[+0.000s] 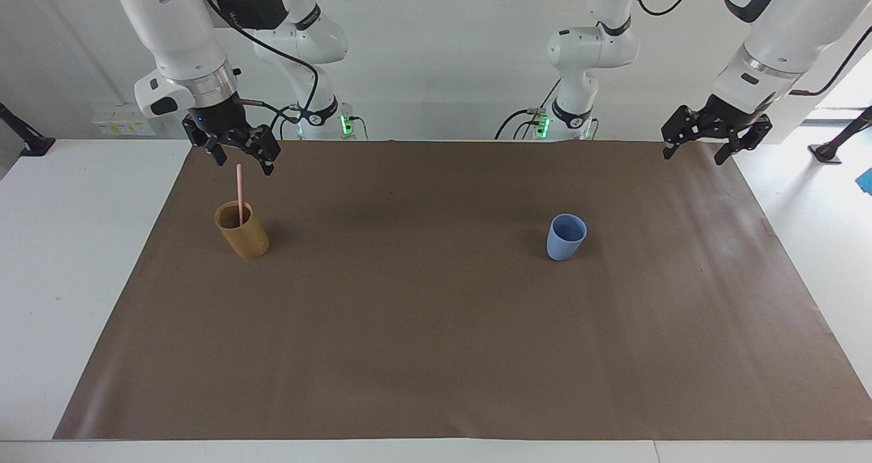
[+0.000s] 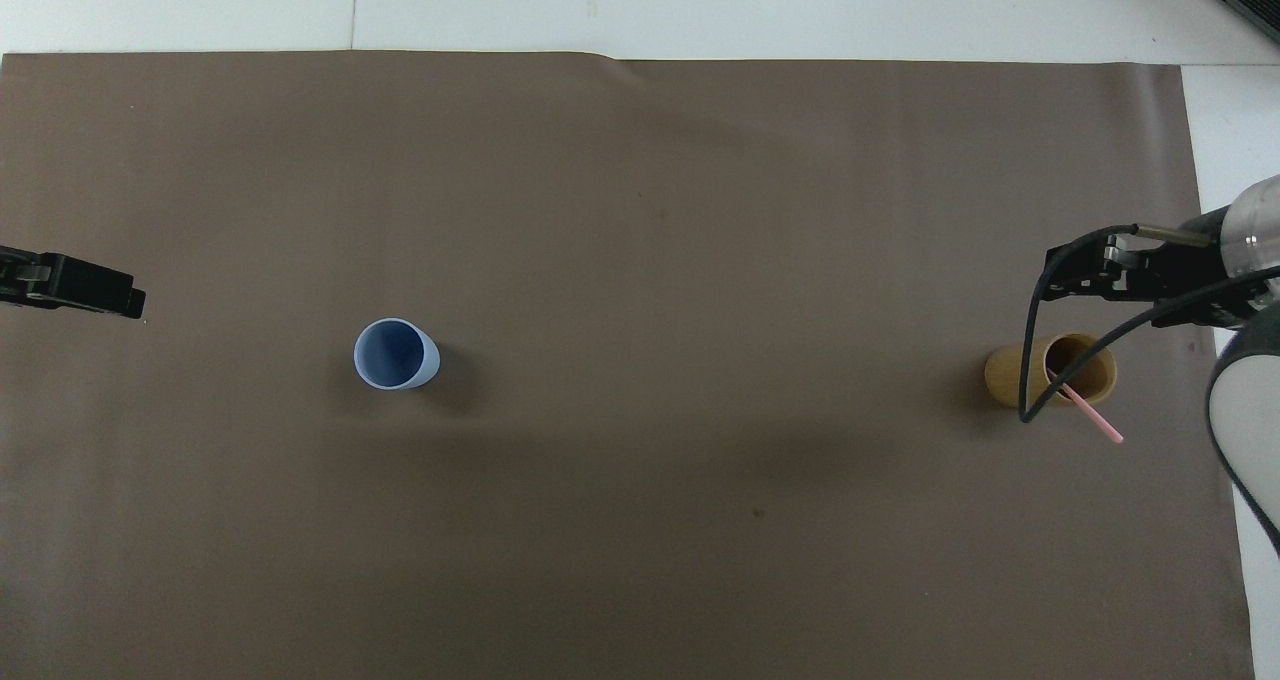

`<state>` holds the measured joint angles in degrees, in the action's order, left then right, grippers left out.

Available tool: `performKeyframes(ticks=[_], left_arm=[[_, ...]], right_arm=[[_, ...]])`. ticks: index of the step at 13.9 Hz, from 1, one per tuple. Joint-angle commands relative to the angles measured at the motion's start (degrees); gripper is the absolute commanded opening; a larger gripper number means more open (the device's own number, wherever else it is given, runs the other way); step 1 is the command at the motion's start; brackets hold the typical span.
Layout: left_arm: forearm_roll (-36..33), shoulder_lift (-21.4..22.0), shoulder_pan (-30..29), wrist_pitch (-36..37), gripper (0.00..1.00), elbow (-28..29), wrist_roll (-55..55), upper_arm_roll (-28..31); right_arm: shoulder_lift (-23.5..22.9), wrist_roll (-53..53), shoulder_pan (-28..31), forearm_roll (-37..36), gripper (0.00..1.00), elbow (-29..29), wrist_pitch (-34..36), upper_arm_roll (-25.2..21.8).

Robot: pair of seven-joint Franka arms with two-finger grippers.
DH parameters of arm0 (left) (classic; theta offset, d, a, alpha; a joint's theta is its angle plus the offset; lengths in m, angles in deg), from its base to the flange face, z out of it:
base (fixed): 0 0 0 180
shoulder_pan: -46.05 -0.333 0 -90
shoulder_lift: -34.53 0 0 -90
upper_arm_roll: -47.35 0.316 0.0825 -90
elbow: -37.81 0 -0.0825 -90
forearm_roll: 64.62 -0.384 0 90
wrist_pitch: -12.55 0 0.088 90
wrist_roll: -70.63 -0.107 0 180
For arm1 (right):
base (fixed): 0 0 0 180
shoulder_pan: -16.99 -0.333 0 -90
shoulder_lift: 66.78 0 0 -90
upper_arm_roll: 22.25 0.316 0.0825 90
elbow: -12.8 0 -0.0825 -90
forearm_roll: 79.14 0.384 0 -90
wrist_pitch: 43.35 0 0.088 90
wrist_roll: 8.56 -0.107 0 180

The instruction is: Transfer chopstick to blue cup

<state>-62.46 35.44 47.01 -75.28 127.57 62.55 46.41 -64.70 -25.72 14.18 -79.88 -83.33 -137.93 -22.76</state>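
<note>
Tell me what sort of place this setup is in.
Most likely a robotics lab or test cell. Two white robot arms stand at a white table covered by a brown mat, cables trail from them, and only a few staged props are set out: a blue cup and a tan cup holding a chopstick.

The chopstick (image 1: 239, 192) stands in the bamboo cup (image 1: 243, 232), its upper end leaning out well below and to the side of the spread fingers (image 1: 267, 165) of the right gripper (image 1: 242, 160), which hangs over that cup at the right arm's end of the table mat (image 1: 436, 354). The blue cup (image 1: 565, 237) stands upright on the mat toward the left arm's end, well apart from the bamboo cup. The left gripper (image 1: 693, 155) hangs over the mat's edge at the left arm's end, its fingers well apart from the blue cup.
</note>
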Motion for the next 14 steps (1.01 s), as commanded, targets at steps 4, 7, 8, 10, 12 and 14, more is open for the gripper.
performKeyframes(ticks=[4, 7, 8, 10, 12, 14], left_arm=[[0.3, 0.1, -1.0, -0.1, 1.0, 0.1, 0.1, -0.6], [0.3, 0.1, -1.0, -0.2, 1.0, 0.1, 0.1, -0.6], [0.3, 0.1, -1.0, -0.1, 1.0, 0.1, 0.1, -0.6], [0.3, 0.1, -1.0, -0.2, 1.0, 0.1, 0.1, -0.6], [0.3, 0.1, -1.0, -0.1, 1.0, 0.1, 0.1, -0.6], [0.3, 0.1, -1.0, -0.2, 1.0, 0.1, 0.1, -0.6]], right_arm=[[-0.1, 0.4, 0.7, -0.1, 1.0, 0.1, 0.5, 0.2], [-0.1, 0.5, 0.7, -0.1, 1.0, 0.1, 0.1, 0.0], [-0.1, 0.6, 0.7, -0.1, 1.0, 0.1, -0.1, 0.1], [-0.1, 0.7, 0.8, -0.1, 1.0, -0.1, -0.3, -0.1], [-0.1, 1.9, 0.8, -0.1, 1.0, -0.2, -0.4, -0.3], [0.1, 5.1, 0.9, -0.2, 1.0, -1.1, -2.5, -0.5]])
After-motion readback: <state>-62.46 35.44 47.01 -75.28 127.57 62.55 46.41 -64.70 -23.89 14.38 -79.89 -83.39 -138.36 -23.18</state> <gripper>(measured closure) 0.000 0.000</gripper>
